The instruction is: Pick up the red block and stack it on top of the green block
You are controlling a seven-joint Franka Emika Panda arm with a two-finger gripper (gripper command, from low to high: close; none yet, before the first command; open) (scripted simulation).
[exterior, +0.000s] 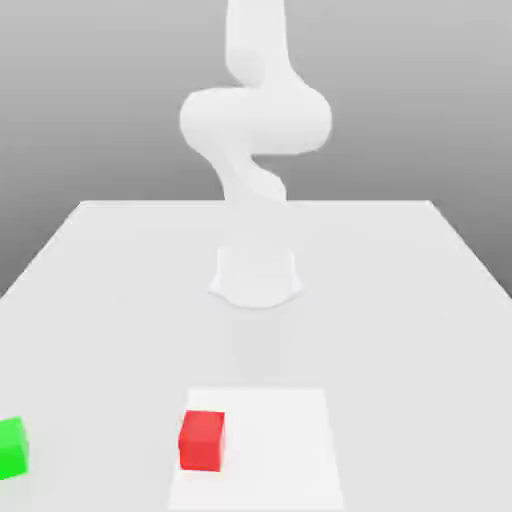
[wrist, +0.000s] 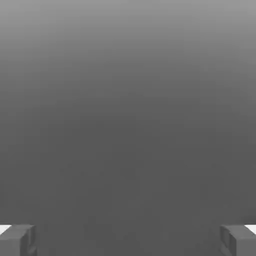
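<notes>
The red block sits on a white patch of the pale table, near the patch's edge on the exterior view's left, apart from the green block. The gripper is wide open, nothing between its fingers.

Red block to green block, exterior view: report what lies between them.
Between the red block and the green block, the exterior view shows bare tabletop.
</notes>
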